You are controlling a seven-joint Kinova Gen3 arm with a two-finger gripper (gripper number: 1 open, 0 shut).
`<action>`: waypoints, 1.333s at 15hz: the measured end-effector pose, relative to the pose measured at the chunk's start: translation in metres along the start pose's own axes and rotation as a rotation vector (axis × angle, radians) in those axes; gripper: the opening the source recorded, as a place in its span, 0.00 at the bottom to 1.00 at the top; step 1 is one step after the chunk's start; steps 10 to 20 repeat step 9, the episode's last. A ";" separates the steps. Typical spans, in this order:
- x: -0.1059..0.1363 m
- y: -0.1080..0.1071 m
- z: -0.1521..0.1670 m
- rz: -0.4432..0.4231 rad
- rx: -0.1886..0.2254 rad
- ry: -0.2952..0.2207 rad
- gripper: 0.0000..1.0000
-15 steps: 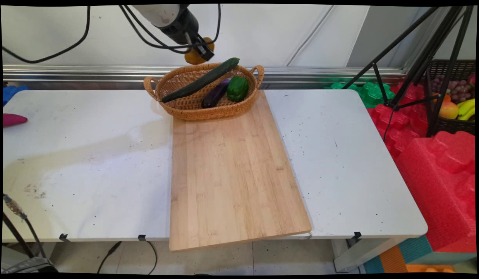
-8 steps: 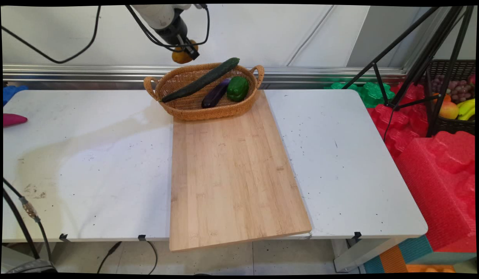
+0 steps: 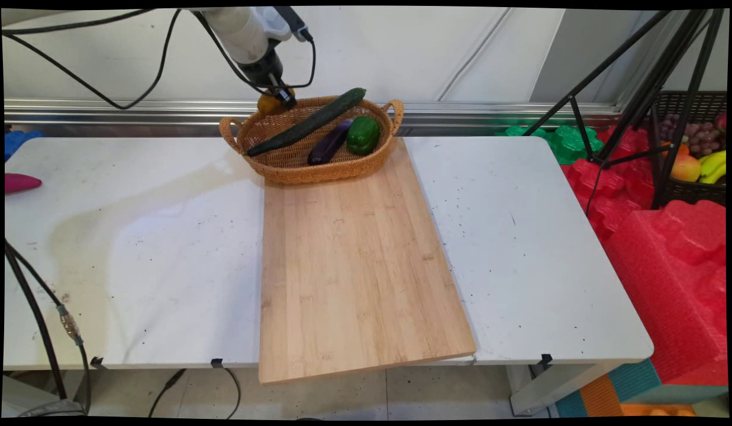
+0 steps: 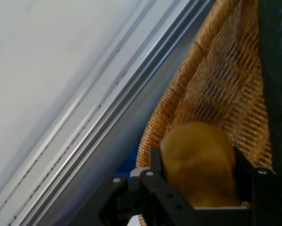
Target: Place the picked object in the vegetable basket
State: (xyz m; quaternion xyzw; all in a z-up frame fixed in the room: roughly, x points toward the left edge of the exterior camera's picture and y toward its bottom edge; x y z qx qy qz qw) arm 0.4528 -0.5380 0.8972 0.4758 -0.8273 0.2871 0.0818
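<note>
Over the woven basket's [image 3: 294,168] rim, black fingers [image 4: 156,162] clamp a rounded, matte-yellow potato [image 4: 200,162].

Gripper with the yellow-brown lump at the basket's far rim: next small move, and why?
Probably opening the fingers to let the lump go where it is. The gripper is shut on the yellow-brown lump, which sits over the wicker basket's far left rim. The cucumber lies diagonally close by, so keep left of it.

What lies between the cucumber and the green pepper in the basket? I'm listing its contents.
An eggplant, seen in the main view, lies between the cucumber and the green pepper inside the basket.
</note>
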 end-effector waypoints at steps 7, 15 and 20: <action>-0.005 -0.005 0.022 0.015 -0.020 -0.030 1.00; -0.001 -0.011 0.027 0.020 -0.024 -0.025 1.00; -0.001 -0.011 0.027 0.020 -0.024 -0.025 1.00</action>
